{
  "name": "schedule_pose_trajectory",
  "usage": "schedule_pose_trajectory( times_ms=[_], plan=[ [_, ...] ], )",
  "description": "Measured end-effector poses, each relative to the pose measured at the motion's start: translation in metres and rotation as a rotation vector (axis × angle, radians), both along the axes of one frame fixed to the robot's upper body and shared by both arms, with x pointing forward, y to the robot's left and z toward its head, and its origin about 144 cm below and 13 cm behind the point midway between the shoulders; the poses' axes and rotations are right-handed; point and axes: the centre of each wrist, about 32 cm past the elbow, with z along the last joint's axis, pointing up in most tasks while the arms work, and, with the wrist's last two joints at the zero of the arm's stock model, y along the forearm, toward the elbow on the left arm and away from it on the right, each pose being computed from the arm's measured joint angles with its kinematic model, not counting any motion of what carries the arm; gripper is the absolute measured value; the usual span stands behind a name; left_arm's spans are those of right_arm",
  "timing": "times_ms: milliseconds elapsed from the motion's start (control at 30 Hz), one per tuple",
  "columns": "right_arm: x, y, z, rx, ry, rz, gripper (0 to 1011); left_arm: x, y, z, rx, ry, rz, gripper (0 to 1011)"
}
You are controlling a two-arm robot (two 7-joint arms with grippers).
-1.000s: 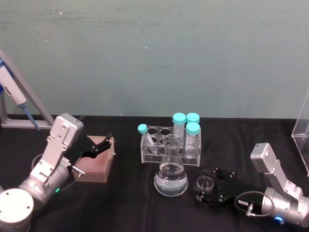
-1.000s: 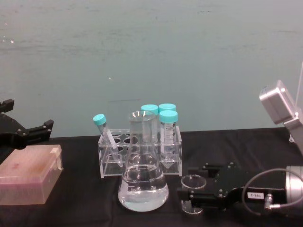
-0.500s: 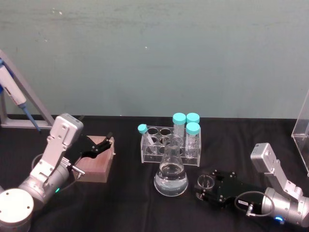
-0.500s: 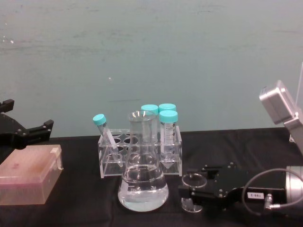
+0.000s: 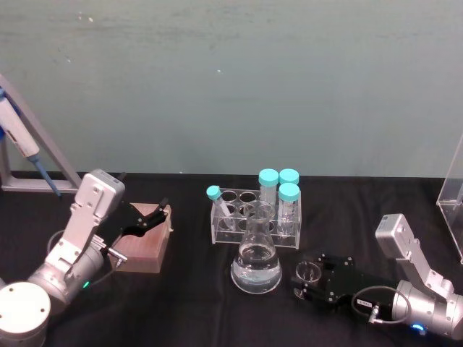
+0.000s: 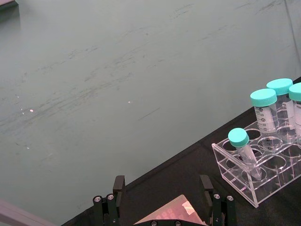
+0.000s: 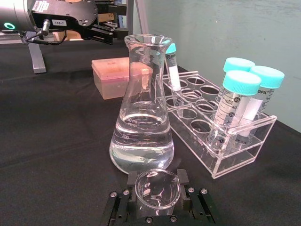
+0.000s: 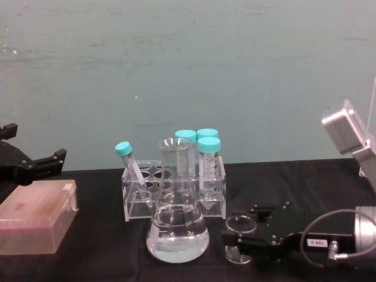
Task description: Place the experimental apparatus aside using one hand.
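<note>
Glass beaker [image 5: 308, 272], head view: clasped between fingers of right gripper [image 5: 307, 282], at bench [image 5: 188, 311] level; flask [image 5: 256, 264] just left of fingertips. Left gripper [image 5: 153, 215] parked, fingers apart, above box [image 5: 145, 246].
Right wrist view: fingers [image 7: 120, 205] snug on beaker wall.
Chest view: suggested handling: lift straight, draw rightward off flask, keep upright.

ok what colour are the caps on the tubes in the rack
The caps are turquoise, clearest in the right wrist view.
</note>
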Motion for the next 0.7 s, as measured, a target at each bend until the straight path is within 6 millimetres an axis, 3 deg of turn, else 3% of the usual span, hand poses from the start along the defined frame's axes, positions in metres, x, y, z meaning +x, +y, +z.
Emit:
schedule_pose_trajectory(
  times_ms=[700],
  plan=[
    [0.0015, -0.0033, 0.0038, 0.008, -0.019, -0.056, 507, 0.0000, 0.0000, 0.0000, 0.000, 0.000, 0.000, 1000]
  ],
)
